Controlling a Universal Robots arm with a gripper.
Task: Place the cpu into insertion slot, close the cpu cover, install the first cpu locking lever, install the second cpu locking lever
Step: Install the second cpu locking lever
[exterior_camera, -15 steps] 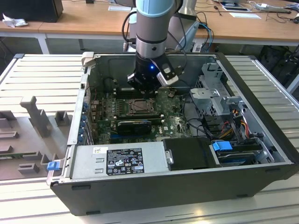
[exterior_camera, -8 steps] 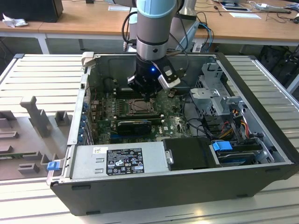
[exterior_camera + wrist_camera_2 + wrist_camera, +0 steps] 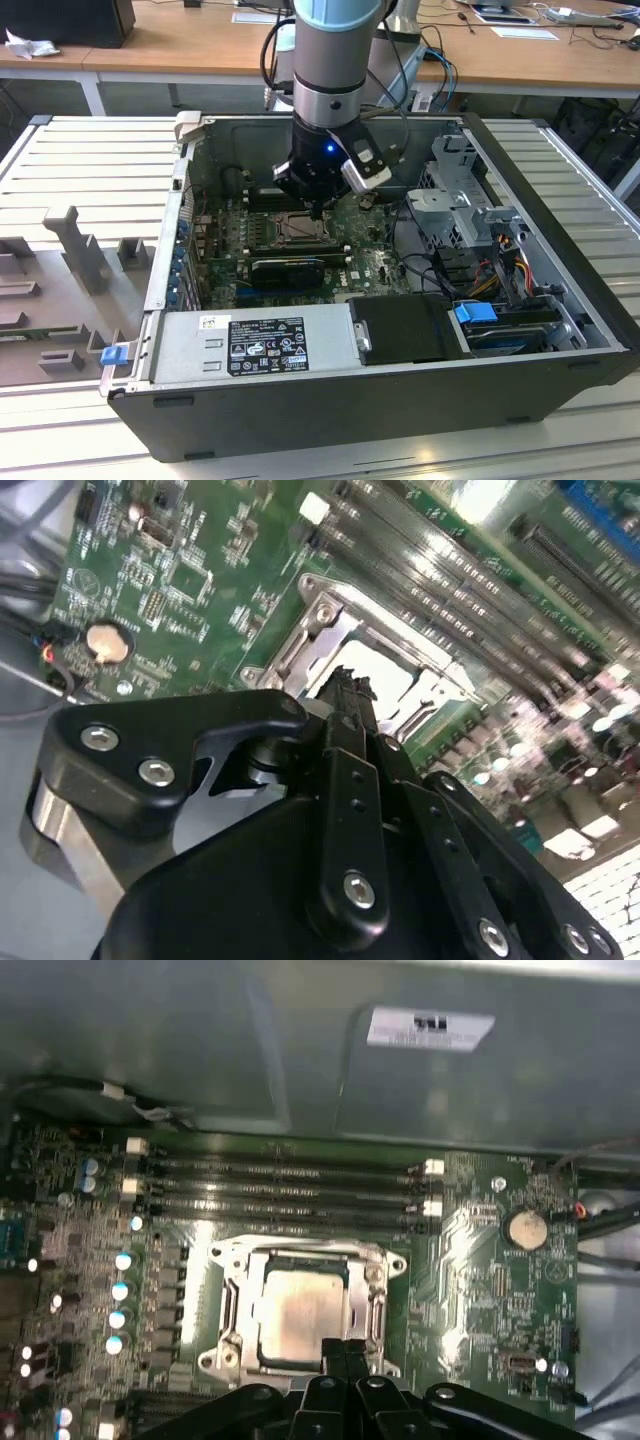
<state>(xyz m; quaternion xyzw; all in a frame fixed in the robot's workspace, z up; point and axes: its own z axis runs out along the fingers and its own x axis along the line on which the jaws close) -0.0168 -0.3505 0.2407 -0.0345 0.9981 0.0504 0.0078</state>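
Note:
The cpu (image 3: 300, 1310) lies flat in the insertion slot (image 3: 300, 229) on the green board, its pale beige face showing. The silver cpu cover (image 3: 300, 1257) is folded down over it, framing the chip through its window. My gripper (image 3: 345, 1350) is shut with nothing between its fingers; its tips hover over the right part of the socket, just over the cover's rim. In the second wrist view the gripper (image 3: 348, 688) points at the cover (image 3: 330, 630), with the cpu (image 3: 388, 680) just beyond. In the exterior view the gripper (image 3: 318, 208) hangs inside the open case above the socket.
Long memory slots (image 3: 280, 1185) run beside the socket, and a coin battery (image 3: 523, 1228) sits on the board. A long black card (image 3: 300, 268), the power supply (image 3: 265, 345), a metal drive cage (image 3: 460, 195) and cable bundles (image 3: 490, 270) crowd the case.

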